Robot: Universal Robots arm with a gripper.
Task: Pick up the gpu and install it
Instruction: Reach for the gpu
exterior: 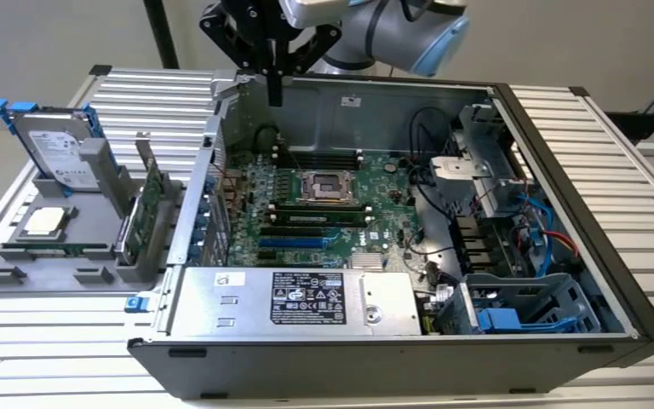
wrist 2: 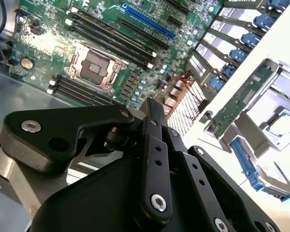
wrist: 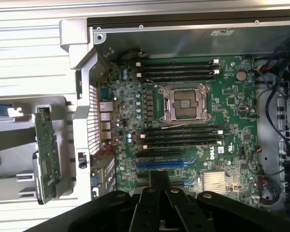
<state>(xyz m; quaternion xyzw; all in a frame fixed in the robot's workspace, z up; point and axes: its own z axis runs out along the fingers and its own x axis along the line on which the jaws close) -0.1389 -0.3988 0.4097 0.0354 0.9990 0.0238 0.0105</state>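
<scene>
Your gripper (exterior: pixel 273 92) hangs over the far corner of the open computer case (exterior: pixel 418 362), above the motherboard (wrist: pixel 193 121). Its claw seems pressed together on nothing. The gpu (exterior: pixel 151 203) stands on edge in the grey rack (exterior: pixel 37 277) beside the case, towards the tabletop's edge on the exterior view's left, well apart from your gripper.

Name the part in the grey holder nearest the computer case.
The gpu, the upright green card; the hard drive and processor sit farther away.
</scene>
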